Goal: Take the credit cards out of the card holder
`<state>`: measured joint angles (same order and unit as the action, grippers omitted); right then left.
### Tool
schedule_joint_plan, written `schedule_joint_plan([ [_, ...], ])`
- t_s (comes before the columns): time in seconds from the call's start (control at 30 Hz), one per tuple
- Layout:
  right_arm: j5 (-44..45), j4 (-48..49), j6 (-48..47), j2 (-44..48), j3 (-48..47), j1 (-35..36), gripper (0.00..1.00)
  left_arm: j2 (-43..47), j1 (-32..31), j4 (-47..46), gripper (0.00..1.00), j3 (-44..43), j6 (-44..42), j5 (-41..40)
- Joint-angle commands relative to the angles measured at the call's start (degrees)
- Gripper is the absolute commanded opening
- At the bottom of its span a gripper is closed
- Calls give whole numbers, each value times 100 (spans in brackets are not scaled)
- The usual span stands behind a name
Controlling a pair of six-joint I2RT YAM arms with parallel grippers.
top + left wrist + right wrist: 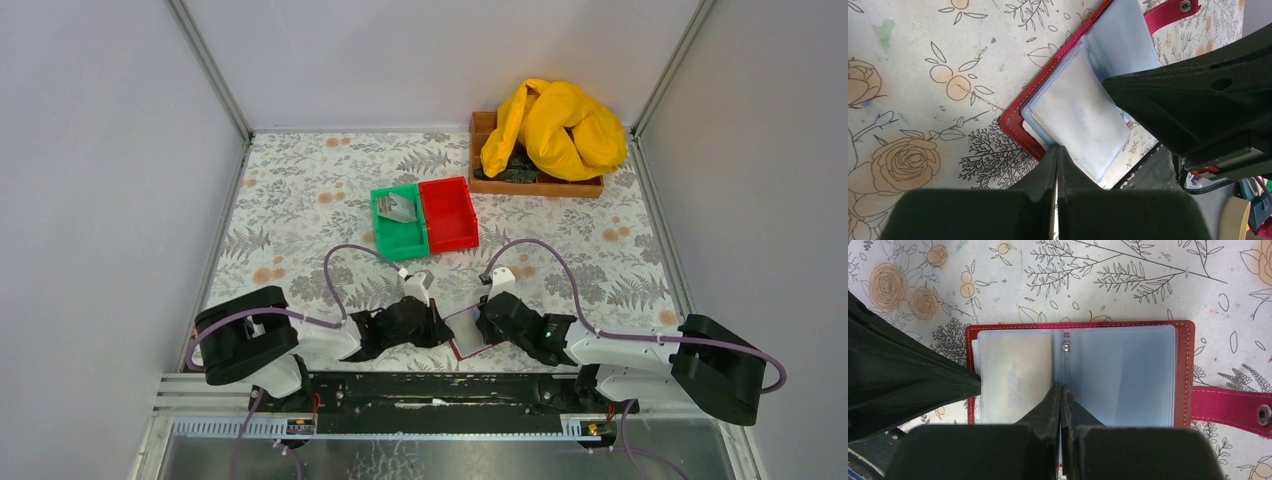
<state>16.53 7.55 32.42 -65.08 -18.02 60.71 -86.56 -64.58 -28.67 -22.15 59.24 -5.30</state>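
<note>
The dark red, stitched leather-look card holder (1118,370) carries smooth, frosted clear plastic sleeves (1013,375) and a shiny metal snap stud (1262,413). The floral-printed tabletop (1128,285) looks matt.

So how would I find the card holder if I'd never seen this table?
Look at the near edge of the flowery table, between the left end effector and the right end effector. The card holder lies open there. It is flat and dark red with cloudy plastic pockets and a snap strap, unlike the boxy bright red bin farther back.
</note>
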Motion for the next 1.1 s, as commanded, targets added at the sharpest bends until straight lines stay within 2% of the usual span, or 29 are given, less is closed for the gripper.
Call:
schedule_joint_plan([
  [0.0,-338,154,139,-28,84,42,0,28,-51,-354,1,-317,-56,-175],
  [0.67,-333,211,125,-126,72,38,0,166,-52,-73,2,-632,-229,-183],
  [0.87,-45,-217,156,430,29,38,0,15,-54,-166,2,-663,-247,-164],
  [0.97,216,-643,153,1018,-44,29,9,-68,-50,-202,2,-723,-264,-119],
  [1.07,476,-1026,117,1513,-114,29,24,-114,-49,-246,2,-790,-300,-88],
])
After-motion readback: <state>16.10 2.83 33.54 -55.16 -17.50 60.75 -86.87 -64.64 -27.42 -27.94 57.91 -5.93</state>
